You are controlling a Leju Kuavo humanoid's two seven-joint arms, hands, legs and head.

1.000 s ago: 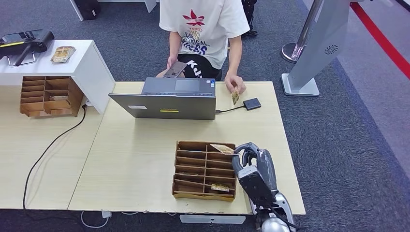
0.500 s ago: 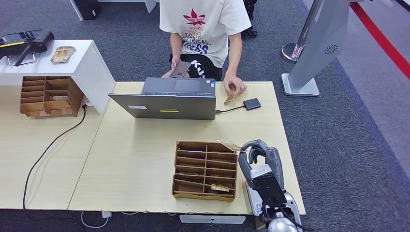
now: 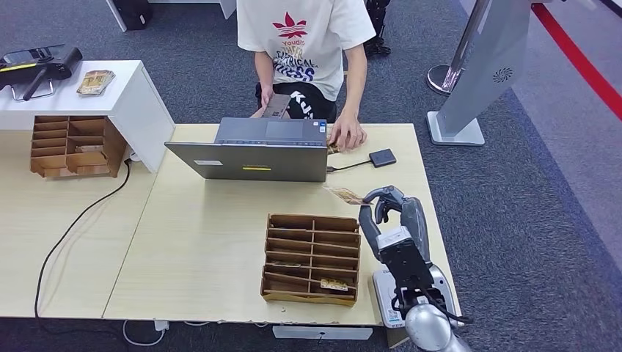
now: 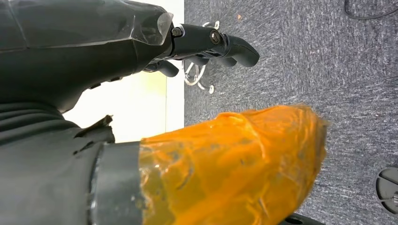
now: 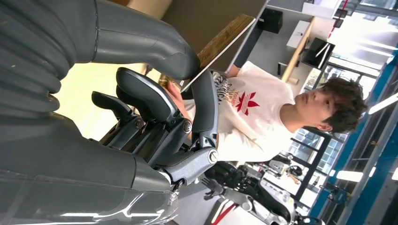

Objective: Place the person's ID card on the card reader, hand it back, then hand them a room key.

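My right hand (image 3: 389, 209) is raised above the table, just beyond the wooden card organizer (image 3: 312, 257), and pinches a tan room key card (image 3: 342, 195) between thumb and a finger. The right wrist view shows the same card (image 5: 220, 40) edge-on in my right hand (image 5: 155, 103), pointing toward the person (image 5: 244, 103). The person (image 3: 304, 44) sits across the table. One of their hands (image 3: 346, 137) rests on the table beside the laptop, covering most of the ID card (image 3: 334, 149). The black card reader (image 3: 382, 157) lies just right of that hand. My left hand (image 4: 206, 44) hangs over carpet, holding nothing.
An open grey laptop (image 3: 253, 154) stands between me and the person, cabled to the reader. A second wooden organizer (image 3: 70, 147) sits at the far left under a white cabinet (image 3: 125, 88). A grey stand (image 3: 477, 81) is on the carpet to the right.
My right hand has lifted the key card out of the organizer. The person's hand has lowered the ID card to the table beside the laptop.
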